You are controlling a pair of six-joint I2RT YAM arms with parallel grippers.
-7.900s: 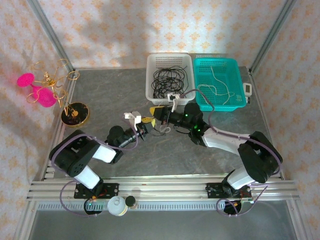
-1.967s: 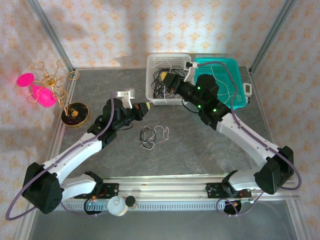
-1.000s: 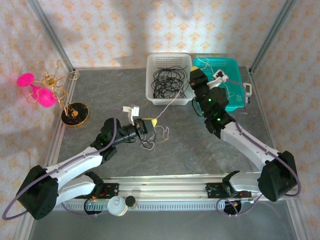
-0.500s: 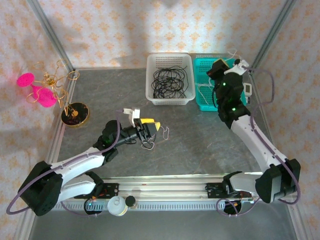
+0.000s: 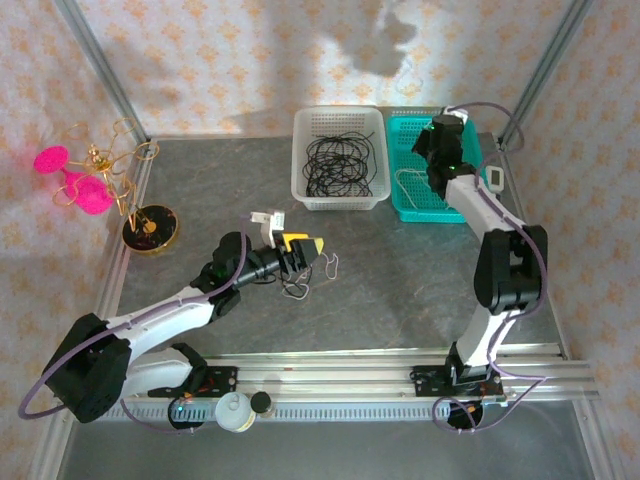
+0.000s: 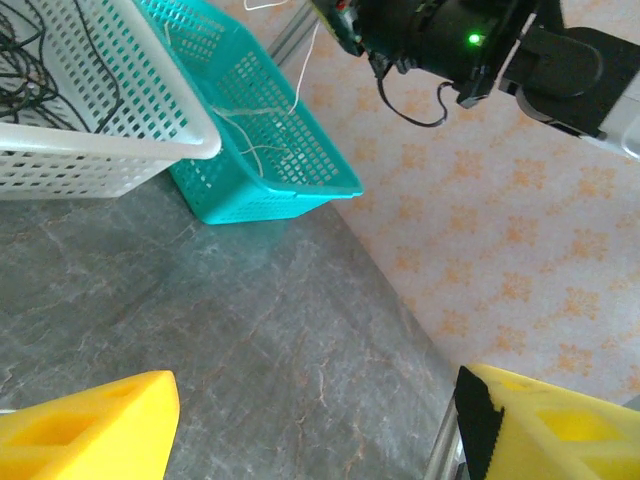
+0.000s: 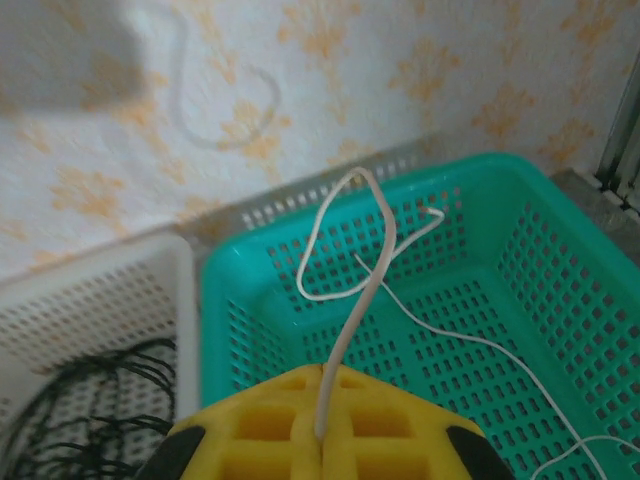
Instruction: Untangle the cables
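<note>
A small tangle of black and white cables (image 5: 298, 284) lies on the grey table just in front of my left gripper (image 5: 306, 250). That gripper (image 6: 310, 430) is open, with bare table between its yellow fingers (image 6: 95, 425). My right gripper (image 5: 438, 140) hovers over the teal basket (image 5: 470, 215) and is shut on a white cable (image 7: 352, 320). This cable rises from the closed fingers, loops, and trails down into the teal basket (image 7: 220, 290), where more white cable (image 5: 420, 180) lies. Black cables (image 5: 338, 162) fill the white basket (image 5: 340, 203).
A gold wire stand with pink ornaments (image 5: 95, 180) on a round base (image 5: 150, 230) stands at the left. A small white device (image 5: 496, 178) sits right of the teal basket. A bottle (image 5: 232, 410) stands at the front rail. Metal posts frame the back corners.
My left gripper opened and stayed by the table tangle. My right arm swung right and back, pulling the white cable free of the tangle and over the teal basket.
</note>
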